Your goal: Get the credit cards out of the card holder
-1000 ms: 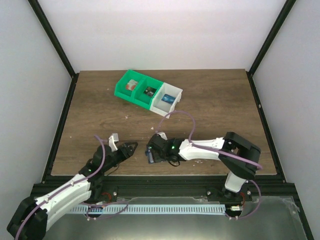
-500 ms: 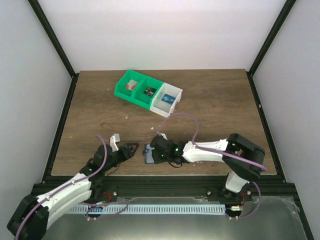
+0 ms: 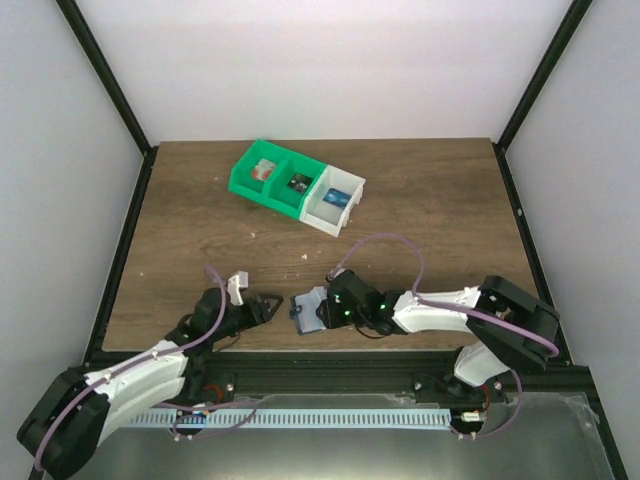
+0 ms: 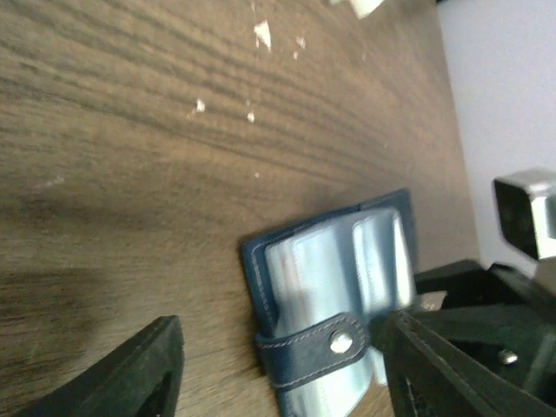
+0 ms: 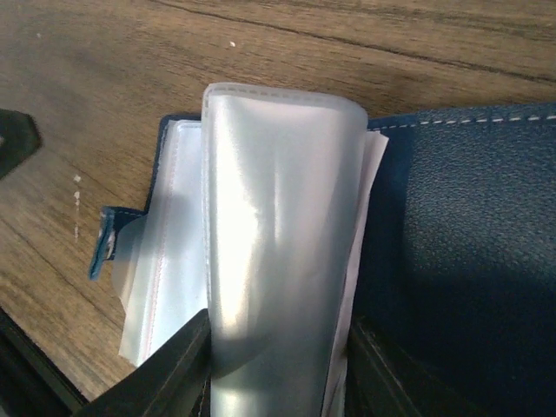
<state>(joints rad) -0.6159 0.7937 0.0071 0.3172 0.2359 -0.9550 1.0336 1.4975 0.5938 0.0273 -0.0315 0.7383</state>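
The card holder point(image 3: 306, 309) lies open near the table's front edge, with a navy cover and pale clear sleeves. My right gripper point(image 3: 333, 308) is shut on a bundle of its clear plastic sleeves point(image 5: 278, 226) and holds them lifted beside the navy cover point(image 5: 469, 261). My left gripper point(image 3: 272, 305) is open just left of the holder. In the left wrist view its fingers point(image 4: 130, 369) stand on both sides of the snap strap point(image 4: 317, 343) of the holder point(image 4: 334, 261). No credit card shows clearly inside the sleeves. Single cards lie in the bins point(image 3: 264, 170).
A green two-compartment bin point(image 3: 272, 180) joined to a white bin point(image 3: 340, 200) stands at the back centre, each compartment with a small card in it. White crumbs point(image 4: 261, 35) dot the wood. The black frame rail point(image 3: 330, 365) runs close to the front.
My left gripper has barely moved, staying beside the card holder. The right arm has shifted right and the holder now lies opened wider, with its sleeves lifted.
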